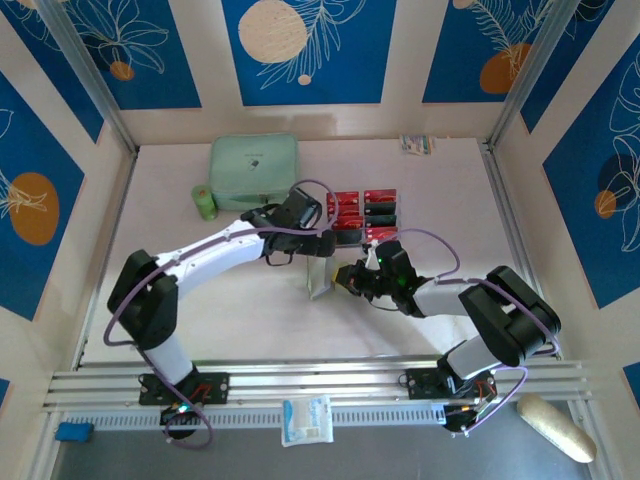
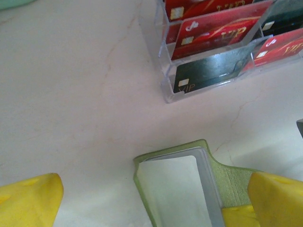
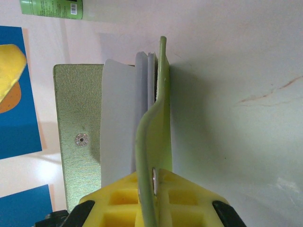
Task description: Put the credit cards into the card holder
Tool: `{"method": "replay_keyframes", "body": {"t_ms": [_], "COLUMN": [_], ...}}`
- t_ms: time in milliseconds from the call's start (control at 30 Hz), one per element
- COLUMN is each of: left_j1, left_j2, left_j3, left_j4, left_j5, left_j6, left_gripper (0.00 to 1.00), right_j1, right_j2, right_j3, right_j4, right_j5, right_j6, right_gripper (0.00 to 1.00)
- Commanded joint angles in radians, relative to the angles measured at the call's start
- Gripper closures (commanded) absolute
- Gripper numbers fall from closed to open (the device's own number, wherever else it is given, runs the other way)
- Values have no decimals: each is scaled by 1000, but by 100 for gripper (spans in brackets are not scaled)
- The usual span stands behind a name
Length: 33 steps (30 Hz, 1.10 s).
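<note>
Left fingers: spread wide above card holder
Right fingers: pinching card holder's flap
Credit cards: in clear tray

A big pale green case lies at the back of the table. A small green bottle sits just beside its left side. A clear tray sits to the right of the case. A white packet lies at the front edge.
</note>
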Motion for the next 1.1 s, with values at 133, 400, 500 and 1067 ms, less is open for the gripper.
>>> {"method": "replay_keyframes", "body": {"t_ms": [133,400,500,1067], "left_j1": [-28,-40,-41,-27], "left_j2": [85,123,116,34], "left_j3": [31,29,17,-48], "left_j4": [-36,-69,-83,-167], "left_j5": [8,-32,-64,-224], "left_j6": [19,44,50,151], "left_gripper": [0,0,0,0], "right_j1": [8,9,7,2], "right_j2": [-16,-13,-14,-20], "right_j3": [-9,-9,-15,-34], "right_j4": [16,16,17,7], "right_j5": [7,12,15,44], "right_j6": [-3,-2,-3,7], "right_gripper": [100,100,100,100]}}
